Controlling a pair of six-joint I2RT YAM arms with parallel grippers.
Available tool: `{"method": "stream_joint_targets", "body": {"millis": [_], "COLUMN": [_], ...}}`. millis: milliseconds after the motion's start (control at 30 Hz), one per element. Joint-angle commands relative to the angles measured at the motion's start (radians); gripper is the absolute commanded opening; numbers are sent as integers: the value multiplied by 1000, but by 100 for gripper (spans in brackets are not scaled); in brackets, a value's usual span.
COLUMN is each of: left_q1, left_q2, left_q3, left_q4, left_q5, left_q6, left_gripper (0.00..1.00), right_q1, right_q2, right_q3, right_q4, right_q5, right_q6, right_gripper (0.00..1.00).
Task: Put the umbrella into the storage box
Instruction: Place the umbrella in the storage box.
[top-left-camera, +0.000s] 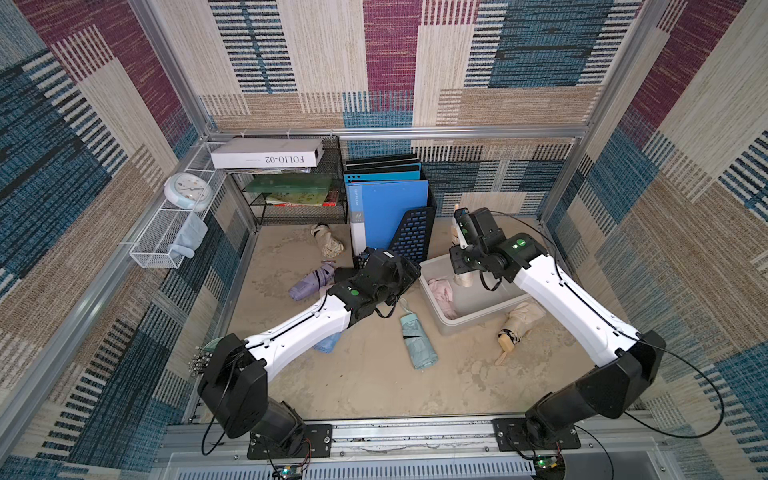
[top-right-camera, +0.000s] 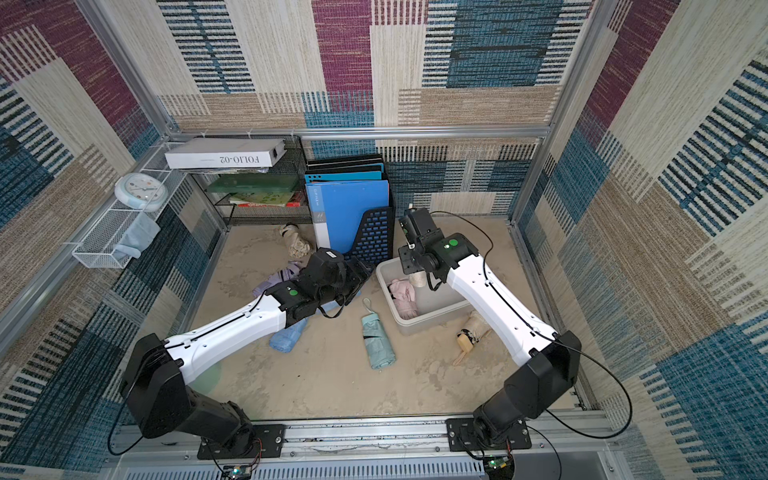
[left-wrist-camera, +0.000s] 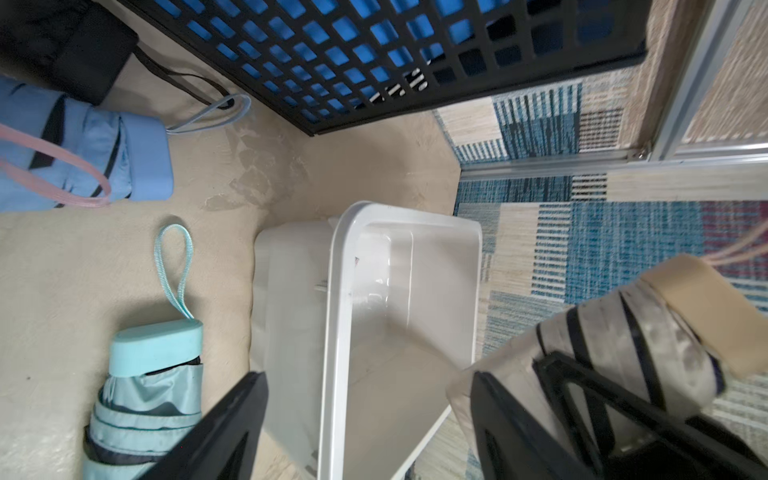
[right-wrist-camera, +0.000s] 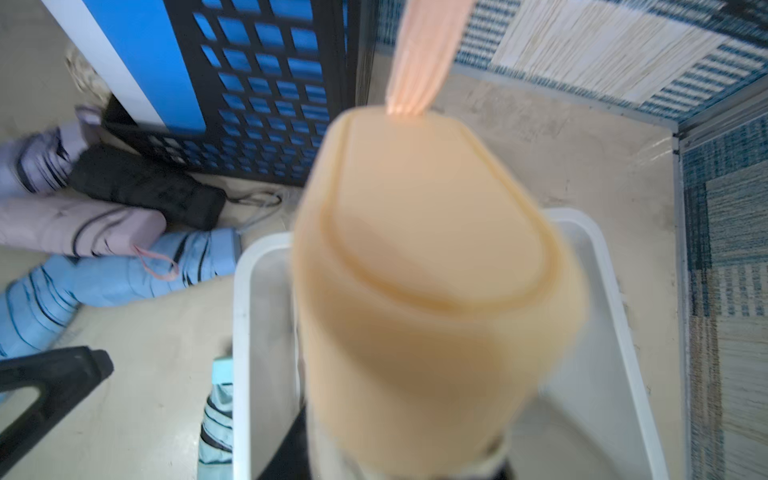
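The storage box (top-left-camera: 490, 309), a pale plastic tub, sits right of centre with a pink umbrella (top-left-camera: 442, 297) lying inside. My right gripper (top-left-camera: 459, 253) is shut on a cream umbrella (top-left-camera: 464, 279), held upright above the box. Its peach handle cap (right-wrist-camera: 428, 270) fills the right wrist view, blurred. My left gripper (left-wrist-camera: 369, 374) is open at the box's left side. The box's near rim (left-wrist-camera: 336, 332) runs below its fingers (left-wrist-camera: 232, 424), and nothing is gripped. The top views hide these jaws under the wrist.
A mint umbrella (top-left-camera: 417, 340) lies in front of the box and a beige one (top-left-camera: 519, 324) to its right. Blue (top-left-camera: 328, 343), lilac (top-left-camera: 311, 282) and black (right-wrist-camera: 145, 187) umbrellas lie under the left arm. The black file holder (top-left-camera: 411, 237) stands just behind.
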Motion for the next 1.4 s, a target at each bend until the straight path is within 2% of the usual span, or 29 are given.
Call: {"method": "stream_joint_targets", "body": {"millis": [0,300,433,567,767,867,1000,1167,1267,1367], "left_q1": [0,3,2,4,10,18,24,27,30,32], "left_q2": [45,130,170,194,213,222,229,232,227,221], "left_q3": [39,61,62,73,80,69,76,84,89,93], "left_q4": [-43,-21,43,44,41,65,64,64,55,47], "left_q5": [109,189,227,234,233,248,249,255,258,257], "left_q6": [73,86,57,61,71,51,54,57,68,80], "left_gripper": [79,72,62,50,39,33,30,25,25,24], "right_q1": [-15,-36,-41,-46,-63,-64,-64,-75,-93,-119], "right_q2": [48,110,114,114,167,193,205,149,63,8], "right_q3": [21,-124,-204,-275,-323,-339,-355,-367,-396,-421], "right_q4": [-133,-37,47,110,161,198,246,257,253,252], "right_q5": [-22,-47,-48,-63,-124,-152,-167,-195,-234,-253], "right_q6": [-59,-43,-48,-67,-79,-84,-87,-60,-41,19], "right_gripper": [15,16,15,15,15,20,41,59,62,58]}}
